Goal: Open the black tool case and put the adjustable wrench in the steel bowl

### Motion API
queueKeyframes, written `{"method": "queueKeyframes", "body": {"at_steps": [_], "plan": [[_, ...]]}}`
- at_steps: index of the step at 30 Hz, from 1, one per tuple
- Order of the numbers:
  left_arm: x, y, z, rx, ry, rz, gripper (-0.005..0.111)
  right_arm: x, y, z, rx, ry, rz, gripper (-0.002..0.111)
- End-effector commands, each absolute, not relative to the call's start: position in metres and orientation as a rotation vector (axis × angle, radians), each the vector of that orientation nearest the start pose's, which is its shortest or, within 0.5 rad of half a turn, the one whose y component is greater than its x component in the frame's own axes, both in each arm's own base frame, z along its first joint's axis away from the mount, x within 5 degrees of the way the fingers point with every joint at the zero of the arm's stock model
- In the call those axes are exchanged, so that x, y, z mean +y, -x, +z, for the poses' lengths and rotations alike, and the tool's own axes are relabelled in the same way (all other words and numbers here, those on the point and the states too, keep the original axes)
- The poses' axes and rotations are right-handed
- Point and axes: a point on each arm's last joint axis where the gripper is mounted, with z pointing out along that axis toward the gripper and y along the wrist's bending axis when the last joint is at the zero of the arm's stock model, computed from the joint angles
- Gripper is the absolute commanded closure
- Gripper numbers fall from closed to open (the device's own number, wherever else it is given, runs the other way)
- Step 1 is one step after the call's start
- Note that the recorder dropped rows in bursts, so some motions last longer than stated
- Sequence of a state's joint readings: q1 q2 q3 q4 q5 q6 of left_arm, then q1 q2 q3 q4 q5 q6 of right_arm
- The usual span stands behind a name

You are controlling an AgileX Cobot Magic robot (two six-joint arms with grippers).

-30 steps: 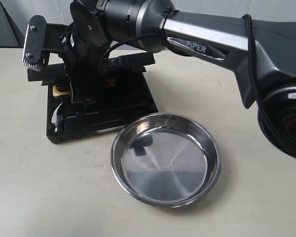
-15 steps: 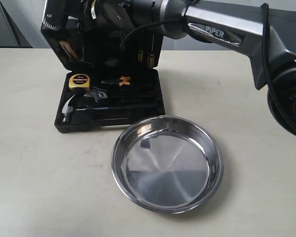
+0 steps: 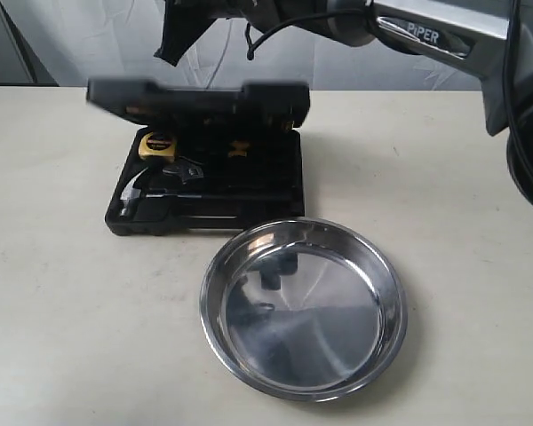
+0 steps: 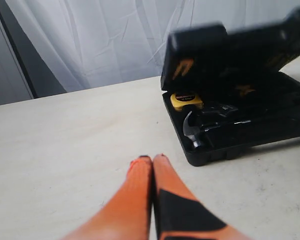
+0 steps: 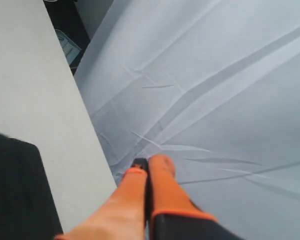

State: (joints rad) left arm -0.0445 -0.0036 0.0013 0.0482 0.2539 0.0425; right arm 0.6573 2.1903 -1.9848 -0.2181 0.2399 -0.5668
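Note:
The black tool case (image 3: 249,209) lies open behind the steel bowl (image 3: 302,306). Its lid (image 3: 195,98) is blurred and hangs half-raised over the base. In the base, the adjustable wrench (image 3: 185,170) rests between a yellow tape measure (image 3: 157,144) and a hammer (image 3: 131,191). My right gripper (image 3: 167,53) is high above the lid, shut and empty, clear of the case; its wrist view shows the fingertips (image 5: 162,167) against a white curtain. My left gripper (image 4: 152,159) is shut on nothing, well above the table, short of the case (image 4: 230,150) and wrench (image 4: 221,109).
Orange-handled pliers (image 3: 238,146) lie in the case's far recess. A white curtain (image 3: 89,44) hangs behind the table. The right arm's grey link (image 3: 444,35) spans the upper right. The bowl holds nothing. Bare tabletop (image 3: 62,311) spreads to the left.
The right gripper swung the lid up, then rose away from it. The lid stood upright half a second ago and now tilts lower, blurred. The case slid slightly right.

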Motion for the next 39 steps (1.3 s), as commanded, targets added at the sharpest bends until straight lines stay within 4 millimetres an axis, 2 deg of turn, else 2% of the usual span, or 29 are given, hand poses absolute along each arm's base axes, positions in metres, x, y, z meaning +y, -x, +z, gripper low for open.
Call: {"method": "queueKeyframes", "body": {"at_steps": [1, 3, 7, 11, 15, 20, 22, 27, 29, 35, 39], "plan": [[-0.001, -0.055, 0.192, 1.719, -0.101, 0.041, 0.106, 0.312, -0.429, 0.298, 1.486, 1.192, -0.121, 0.109], [-0.001, -0.055, 0.192, 1.719, -0.101, 0.041, 0.106, 0.311, -0.427, 0.296, 1.578, 1.15, -0.053, 0.109], [-0.001, -0.055, 0.192, 1.719, -0.101, 0.041, 0.106, 0.31, -0.413, 0.28, 1.878, 1.149, 0.142, 0.109], [-0.001, -0.055, 0.192, 1.719, -0.101, 0.041, 0.106, 0.31, -0.4, 0.257, 2.098, 1.238, 0.248, 0.109], [-0.001, -0.055, 0.192, 1.719, -0.101, 0.041, 0.106, 0.312, -0.389, 0.236, 2.196, 1.398, 0.327, 0.109], [-0.001, -0.055, 0.192, 1.719, -0.101, 0.041, 0.106, 0.317, -0.382, 0.213, 2.241, 1.523, 0.419, 0.106], [-0.001, -0.055, 0.192, 1.719, -0.101, 0.041, 0.106, 0.321, -0.378, 0.203, 2.229, 1.614, 0.409, 0.095], [-0.001, -0.055, 0.192, 1.719, -0.101, 0.041, 0.106, 0.335, -0.368, 0.185, 2.177, 1.745, 0.399, 0.058], [-0.001, -0.055, 0.192, 1.719, -0.101, 0.041, 0.106, 0.338, -0.366, 0.179, 2.169, 1.778, 0.377, 0.057], [-0.001, -0.055, 0.192, 1.719, -0.101, 0.041, 0.106, 0.343, -0.359, 0.166, 2.176, 1.869, 0.324, 0.062], [-0.001, -0.055, 0.192, 1.719, -0.101, 0.041, 0.106, 0.341, -0.365, 0.162, 2.142, 1.879, 0.234, 0.062]]}}
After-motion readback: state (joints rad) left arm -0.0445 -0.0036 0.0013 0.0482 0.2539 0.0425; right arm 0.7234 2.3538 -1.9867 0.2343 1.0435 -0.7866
